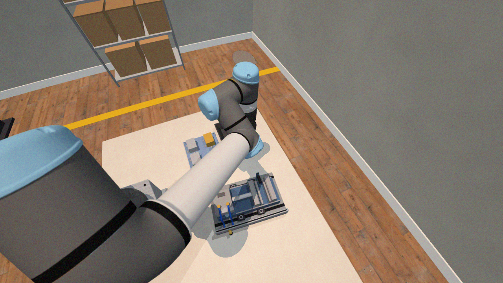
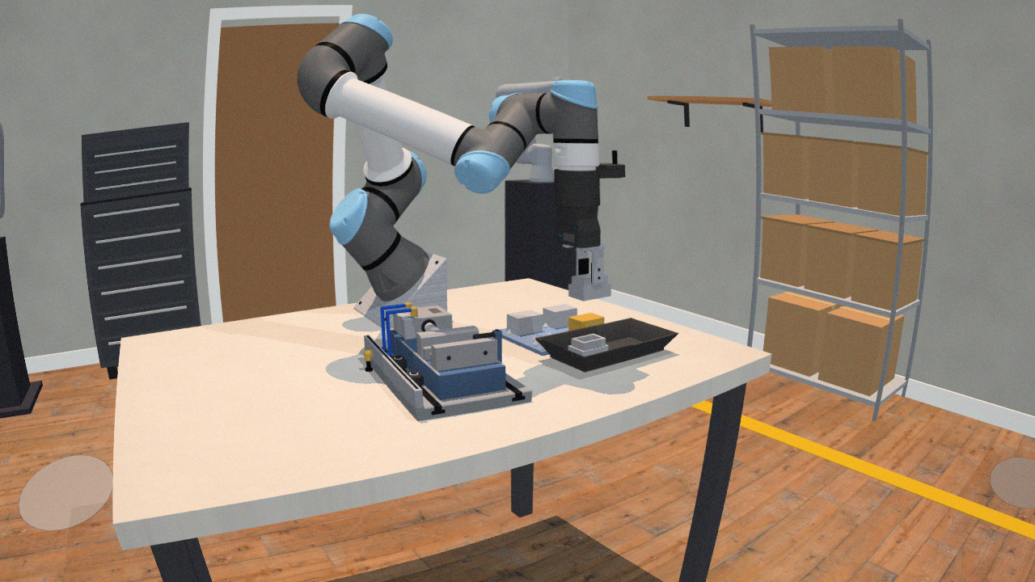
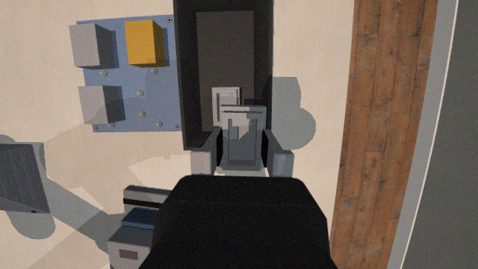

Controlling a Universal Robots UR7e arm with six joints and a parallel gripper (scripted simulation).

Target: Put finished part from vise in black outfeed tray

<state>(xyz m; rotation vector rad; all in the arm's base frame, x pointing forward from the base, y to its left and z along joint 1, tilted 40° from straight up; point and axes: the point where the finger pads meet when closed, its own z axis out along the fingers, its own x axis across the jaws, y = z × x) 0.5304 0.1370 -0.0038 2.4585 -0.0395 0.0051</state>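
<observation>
My gripper (image 2: 589,278) (image 3: 242,140) is shut on the finished part (image 2: 586,293) (image 3: 243,121), a grey block with a pocket on top. It holds the part in the air, pocket up, over one end of the black outfeed tray (image 2: 636,339) (image 3: 185,75). A second pocketed grey part (image 2: 587,341) (image 3: 225,98) lies in the tray, just beyond the held one in the wrist view. The blue and grey vise (image 1: 246,200) (image 2: 448,354) (image 3: 138,224) stands on the table with nothing between its jaws. In the top view the arm hides the gripper and most of the tray.
A blue fixture plate (image 3: 157,97) (image 1: 197,151) (image 2: 524,336) beside the tray carries an orange block (image 3: 143,42) (image 1: 209,138) (image 2: 586,320) and two grey blocks (image 3: 89,45) (image 3: 98,104). The table's edge and the wooden floor (image 3: 381,112) lie close on the tray's other side.
</observation>
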